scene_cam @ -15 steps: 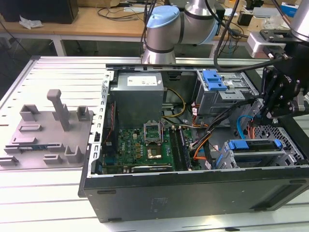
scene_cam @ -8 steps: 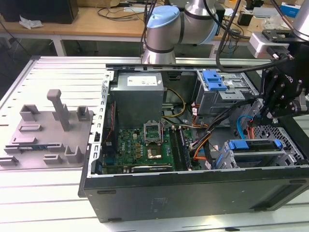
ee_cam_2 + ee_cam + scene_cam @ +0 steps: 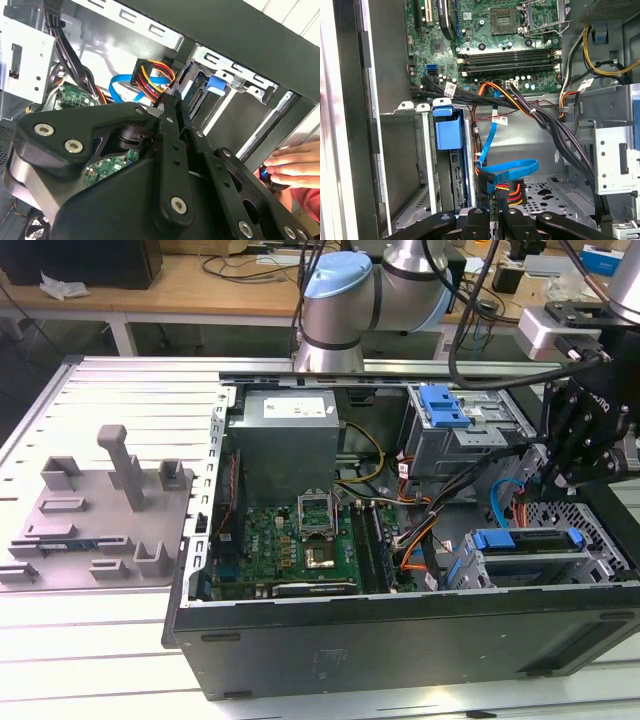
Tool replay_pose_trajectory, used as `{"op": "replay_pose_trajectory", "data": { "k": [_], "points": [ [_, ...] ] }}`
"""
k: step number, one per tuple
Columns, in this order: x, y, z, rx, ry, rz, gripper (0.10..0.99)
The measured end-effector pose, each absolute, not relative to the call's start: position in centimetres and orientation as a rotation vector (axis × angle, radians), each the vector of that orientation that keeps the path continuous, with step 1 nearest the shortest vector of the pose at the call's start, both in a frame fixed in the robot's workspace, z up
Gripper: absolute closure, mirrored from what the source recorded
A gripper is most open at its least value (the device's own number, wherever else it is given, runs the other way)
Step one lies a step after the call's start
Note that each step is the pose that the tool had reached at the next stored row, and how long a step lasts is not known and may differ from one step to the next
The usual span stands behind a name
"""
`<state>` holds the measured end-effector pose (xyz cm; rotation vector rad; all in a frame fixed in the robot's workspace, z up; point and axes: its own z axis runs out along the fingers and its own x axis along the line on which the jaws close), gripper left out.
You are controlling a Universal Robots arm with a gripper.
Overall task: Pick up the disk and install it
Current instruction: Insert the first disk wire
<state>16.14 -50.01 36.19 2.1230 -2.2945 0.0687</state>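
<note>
Jaws sit pinched together at the cable plugs (image 3: 500,187) just beside the disk (image 3: 449,134), which looks seated in its bay (image 3: 431,170) at the exterior view's near right, so any push should run straight, never skewed.

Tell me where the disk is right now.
The disk sits in the drive cage at the exterior view's right end of the computer case, just below the end effector and beside the blue cable.
</note>
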Motion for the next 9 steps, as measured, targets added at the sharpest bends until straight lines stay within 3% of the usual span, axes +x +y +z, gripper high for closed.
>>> {"op": "replay_pose_trajectory", "data": {
  "k": [9],
  "points": [
    [16.3,-51.3,36.2,2.123,-2.295,0.069,0.922]
  ]
}}
